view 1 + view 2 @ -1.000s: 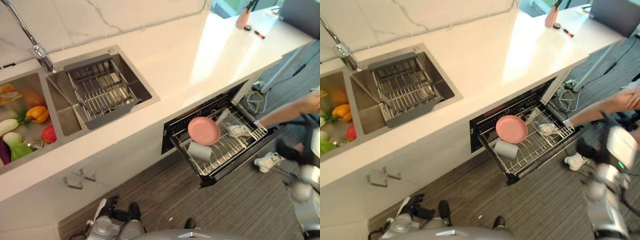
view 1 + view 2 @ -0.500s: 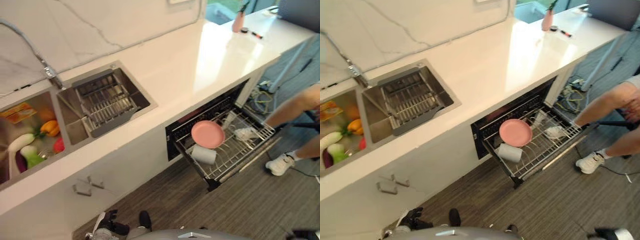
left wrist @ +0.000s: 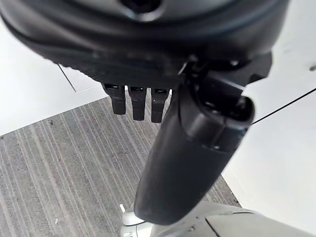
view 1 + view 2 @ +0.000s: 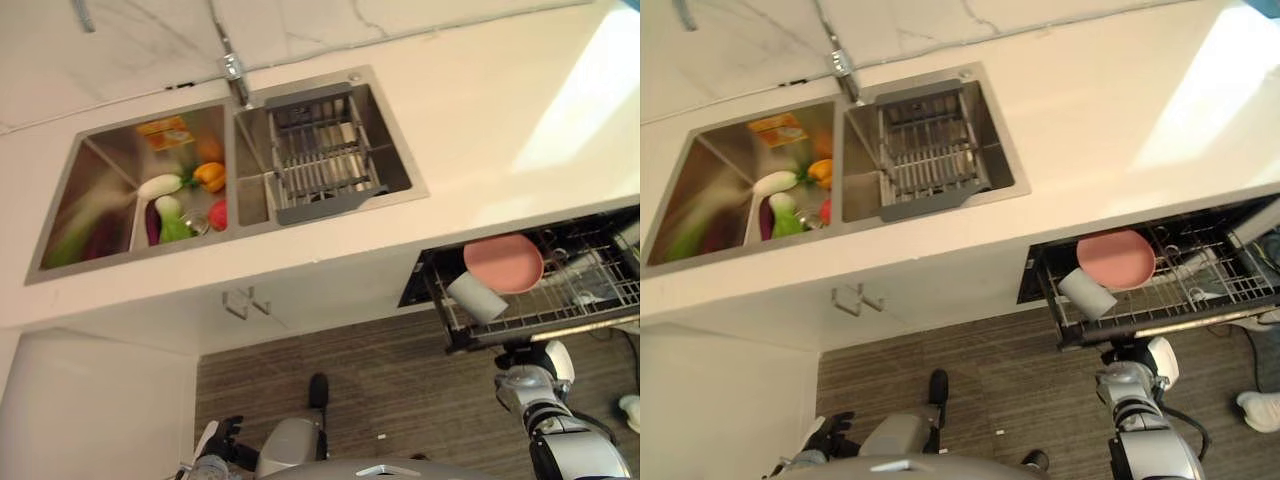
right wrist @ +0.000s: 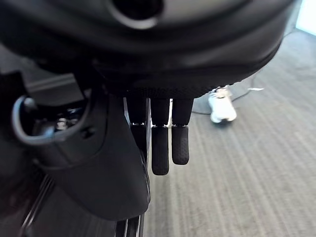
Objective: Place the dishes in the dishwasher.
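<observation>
Swung left, the head camera now centres the sink; nothing in the rack moved.
Eye views: pink plate [image 4: 503, 262] and grey cup [image 4: 476, 297] sit in the pulled-out dishwasher rack [image 4: 1200, 305] under the tabletop's front edge, so loading looks done. Left wrist view: left hand [image 3: 192, 148], fingers straight, empty. Right wrist view: right hand [image 5: 118, 168], fingers closed, empty.

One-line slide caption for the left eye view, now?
Pink plate and grey cup sit in the pulled-out dishwasher rack; vegetables lie in the sink's left basin.
</observation>
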Robot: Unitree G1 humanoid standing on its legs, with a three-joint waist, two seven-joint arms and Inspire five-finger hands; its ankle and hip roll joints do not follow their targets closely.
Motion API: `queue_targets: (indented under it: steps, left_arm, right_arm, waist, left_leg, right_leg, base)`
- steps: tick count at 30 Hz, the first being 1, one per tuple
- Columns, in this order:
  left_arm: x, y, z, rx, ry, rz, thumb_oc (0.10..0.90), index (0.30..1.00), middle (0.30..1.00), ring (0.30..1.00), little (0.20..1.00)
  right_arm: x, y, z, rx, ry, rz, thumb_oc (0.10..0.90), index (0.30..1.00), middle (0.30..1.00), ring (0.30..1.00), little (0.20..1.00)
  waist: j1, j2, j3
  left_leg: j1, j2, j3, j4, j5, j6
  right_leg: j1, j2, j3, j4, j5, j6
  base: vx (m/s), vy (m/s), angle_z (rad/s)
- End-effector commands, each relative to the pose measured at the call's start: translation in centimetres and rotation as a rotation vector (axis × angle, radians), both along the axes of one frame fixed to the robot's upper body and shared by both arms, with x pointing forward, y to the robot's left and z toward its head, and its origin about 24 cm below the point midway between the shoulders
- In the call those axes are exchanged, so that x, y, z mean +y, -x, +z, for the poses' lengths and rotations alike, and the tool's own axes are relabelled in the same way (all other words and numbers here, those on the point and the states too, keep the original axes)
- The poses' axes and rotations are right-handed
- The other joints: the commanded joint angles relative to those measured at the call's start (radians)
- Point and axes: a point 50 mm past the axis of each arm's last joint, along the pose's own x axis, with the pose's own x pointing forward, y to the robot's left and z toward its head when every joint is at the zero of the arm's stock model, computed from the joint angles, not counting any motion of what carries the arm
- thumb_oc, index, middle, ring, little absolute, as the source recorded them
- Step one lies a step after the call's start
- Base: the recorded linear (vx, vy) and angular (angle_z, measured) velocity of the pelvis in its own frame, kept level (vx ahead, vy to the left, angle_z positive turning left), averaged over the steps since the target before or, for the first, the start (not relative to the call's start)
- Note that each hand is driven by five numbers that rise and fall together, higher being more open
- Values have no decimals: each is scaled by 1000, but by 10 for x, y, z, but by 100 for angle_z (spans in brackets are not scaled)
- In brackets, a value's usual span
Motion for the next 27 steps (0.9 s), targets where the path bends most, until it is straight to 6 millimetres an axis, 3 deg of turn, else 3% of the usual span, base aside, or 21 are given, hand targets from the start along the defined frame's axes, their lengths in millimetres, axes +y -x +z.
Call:
queue_targets:
  steps: [1,2,3,7,11,13,14,15,16,17,19,22,23,24,26,27]
  left_arm:
    - [4,-25,7,-66,-43,-50,800,900,900,900,900]
    - [6,-26,7,-71,-47,-46,800,900,900,900,900]
    - [6,-26,7,-71,-47,-46,800,900,900,900,900]
    - [15,-37,13,-114,-67,-20,800,900,900,900,900]
    - [19,-40,15,-121,-77,-4,800,900,900,900,900]
    - [22,-38,14,-113,-81,21,800,900,900,900,900]
    - [24,-36,13,-104,-82,37,800,900,900,900,900]
    - [24,-36,13,-97,-81,50,800,900,900,900,900]
    - [24,-33,11,-87,-65,84,800,900,900,900,900]
    - [24,-33,11,-86,-65,84,800,900,900,900,900]
    - [24,-25,7,-55,-39,130,800,900,900,900,900]
    - [17,-19,3,-27,15,166,800,900,900,900,900]
    - [15,-17,1,2,30,156,800,900,900,900,900]
    - [15,-17,1,2,29,155,800,900,900,900,900]
    - [14,-14,-1,30,35,153,800,900,900,900,900]
    - [11,-19,-1,29,43,142,800,900,900,900,900]
  right_arm:
    - [57,-109,106,-425,212,498,400,300,300,300,300]
    - [66,-118,123,-463,275,574,400,300,300,300,300]
    - [66,-118,123,-463,275,574,400,300,300,300,300]
    - [99,-143,183,-565,557,823,400,300,300,300,300]
    - [109,-144,180,-521,627,897,400,300,300,300,300]
    - [114,-134,149,-435,564,926,420,331,331,331,331]
    - [116,-128,133,-391,529,932,566,549,549,549,549]
    - [115,-122,117,-344,493,930,751,827,827,827,827]
    - [113,-102,78,-227,394,910,800,900,900,900,900]
    - [114,-101,77,-226,392,910,800,900,900,900,900]
    - [111,-72,37,-102,276,872,800,900,900,900,900]
    - [96,-15,-19,119,113,767,800,900,900,900,900]
    - [83,30,-49,264,1,645,800,900,900,900,900]
    - [83,30,-49,264,1,644,800,900,900,900,900]
    - [73,67,-67,348,-102,507,800,900,900,900,900]
    - [63,93,-75,371,-202,337,800,900,900,900,900]
  waist:
    - [81,-6,-24]
    - [90,-14,-23]
    - [90,-14,-23]
    - [111,-47,-14]
    - [115,-68,-14]
    - [109,-91,-14]
    - [104,-99,-13]
    - [102,-105,-13]
    - [95,-120,-17]
    - [96,-121,-19]
    - [84,-133,-24]
    - [52,-139,-36]
    - [20,-137,-47]
    - [21,-138,-47]
    - [-16,-135,-51]
    - [-69,-116,-48]
  left_leg:
    - [49,30,7,9,-116,-50]
    - [45,29,5,9,-115,-50]
    - [45,29,5,9,-115,-50]
    - [21,33,3,8,-110,-53]
    - [13,37,4,8,-110,-55]
    - [15,40,11,7,-115,-52]
    - [19,42,18,7,-118,-49]
    - [22,43,21,7,-122,-47]
    - [34,45,33,7,-133,-38]
    - [35,45,34,7,-134,-37]
    - [54,42,42,7,-146,-28]
    - [94,28,45,6,-170,-7]
    - [131,10,38,4,-190,12]
    - [131,8,38,4,-191,14]
    - [166,-14,14,4,-206,39]
    - [187,-16,-15,4,-201,59]
  right_leg:
    - [-12,-44,32,21,-4,2]
    - [-14,-44,29,22,-3,2]
    - [-14,-44,29,22,-3,2]
    - [-33,-42,28,23,1,0]
    - [-36,-38,27,23,0,0]
    - [-38,-36,28,24,3,1]
    - [-37,-37,32,25,6,3]
    - [-37,-37,35,26,8,4]
    - [-38,-42,43,38,9,6]
    - [-39,-42,44,39,9,7]
    - [-38,-50,53,68,6,9]
    - [-46,-74,72,156,-4,18]
    - [-57,-106,95,258,15,32]
    - [-59,-111,96,264,13,35]
    - [-94,-150,153,412,58,46]
    - [-175,-121,286,514,79,23]
  base:
    - [31,15,18]
    - [19,11,10]
    - [12,4,4]
    - [11,-5,14]
    - [9,-3,0]
    - [18,2,-4]
    - [0,0,0]
    - [33,25,-6]
    - [27,23,-8]
    - [43,43,-12]
    - [50,87,-7]
    - [92,217,-1]
    - [110,236,-4]
    - [138,274,-3]
    - [95,244,14]
    - [40,218,29]
